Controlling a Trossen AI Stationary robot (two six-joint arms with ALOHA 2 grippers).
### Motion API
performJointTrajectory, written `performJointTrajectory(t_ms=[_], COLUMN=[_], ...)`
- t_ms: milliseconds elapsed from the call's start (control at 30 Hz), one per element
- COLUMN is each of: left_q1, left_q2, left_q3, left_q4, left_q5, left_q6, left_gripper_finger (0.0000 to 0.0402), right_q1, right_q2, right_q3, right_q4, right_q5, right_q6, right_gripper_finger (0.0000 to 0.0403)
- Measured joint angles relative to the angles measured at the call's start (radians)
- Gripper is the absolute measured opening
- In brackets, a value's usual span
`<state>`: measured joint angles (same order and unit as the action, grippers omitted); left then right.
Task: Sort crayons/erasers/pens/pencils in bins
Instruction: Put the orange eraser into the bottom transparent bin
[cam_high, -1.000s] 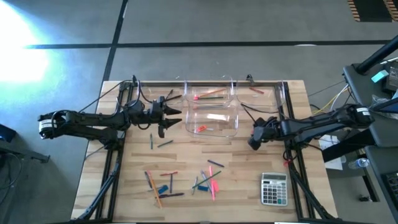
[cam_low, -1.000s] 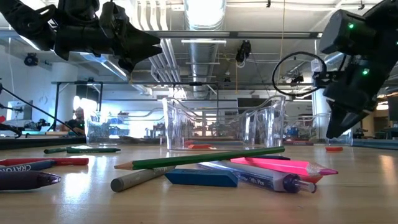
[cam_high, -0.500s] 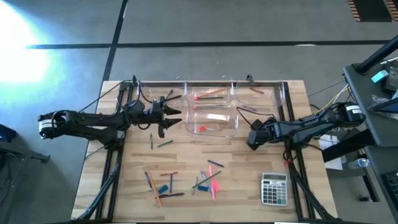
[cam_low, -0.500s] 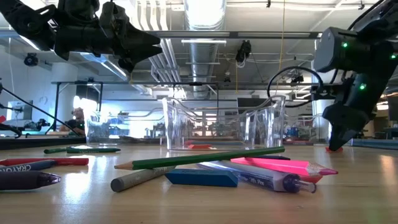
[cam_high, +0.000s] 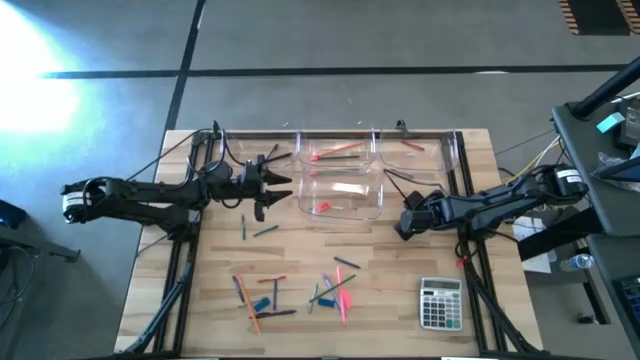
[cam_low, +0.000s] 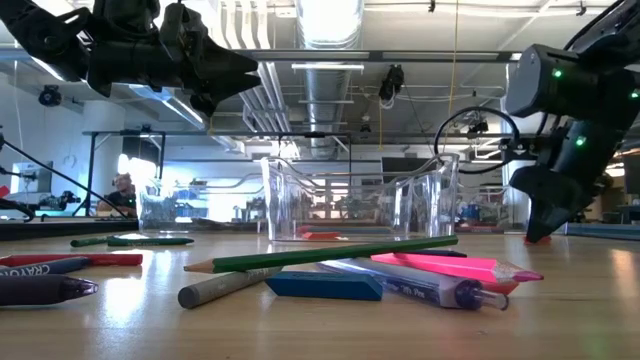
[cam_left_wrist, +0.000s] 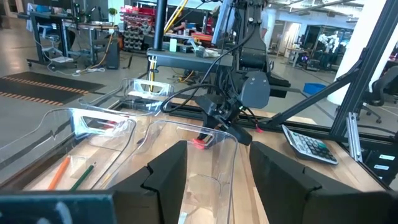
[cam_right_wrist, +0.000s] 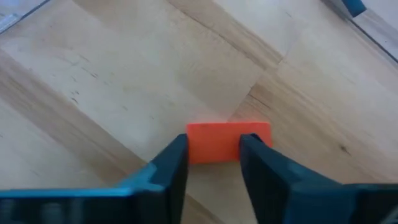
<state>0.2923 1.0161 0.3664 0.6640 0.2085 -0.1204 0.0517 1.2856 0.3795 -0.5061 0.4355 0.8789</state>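
An orange-red eraser (cam_right_wrist: 227, 142) lies flat on the wooden tabletop (cam_high: 400, 290), to the right of the front bin (cam_high: 343, 196) and toward the table's right edge. The right gripper (cam_right_wrist: 213, 154) reaches down to it, one finger on each side of the block; the fingers are still closing, so the eraser is not yet pinched and rests on the wood. In the low view the same gripper (cam_low: 541, 233) points steeply down, its tip at the table surface.

The clear bins stand along the back edge: the rear bin (cam_high: 336, 149) holds an orange pencil (cam_high: 340, 149), and the front bin holds a small red piece (cam_high: 324, 207). A further bin (cam_high: 428, 148) sits near the back right corner.

The left gripper (cam_high: 285, 181) hangs above the table just left of the bins, its fingers spread and empty.

Loose items lie near the front edge: a pink pencil (cam_high: 346, 296), a blue eraser (cam_low: 323, 286), a green pencil (cam_low: 335, 254) and a dark crayon (cam_low: 45, 290). A grey calculator (cam_high: 440, 303) rests at the front right corner.
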Motion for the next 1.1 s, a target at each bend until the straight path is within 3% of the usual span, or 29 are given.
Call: performJointTrajectory(t_ms=[267,733,1100], left_q1=[0.000,-0.001,-0.008], left_q2=[0.000,0.000,0.000], left_q3=[-0.001,-0.010,-0.013], left_q4=[0.000,-0.026,-0.026], left_q5=[0.000,0.000,0.001], left_q6=[0.002,-0.030,-0.032], left_gripper_finger=[0.0161,0.0161,0.0161], right_q1=[0.000,0.007,0.031], right_q2=[-0.081,-0.337,-0.361], right_q3=[0.012,0.062,0.281], right_q4=[-0.004,-0.028,-0.029], right_q5=[-0.045,-0.086,-0.067], right_q6=[-0.031,-0.082,-0.241], right_gripper_finger=[0.0015,0.0008,0.0008])
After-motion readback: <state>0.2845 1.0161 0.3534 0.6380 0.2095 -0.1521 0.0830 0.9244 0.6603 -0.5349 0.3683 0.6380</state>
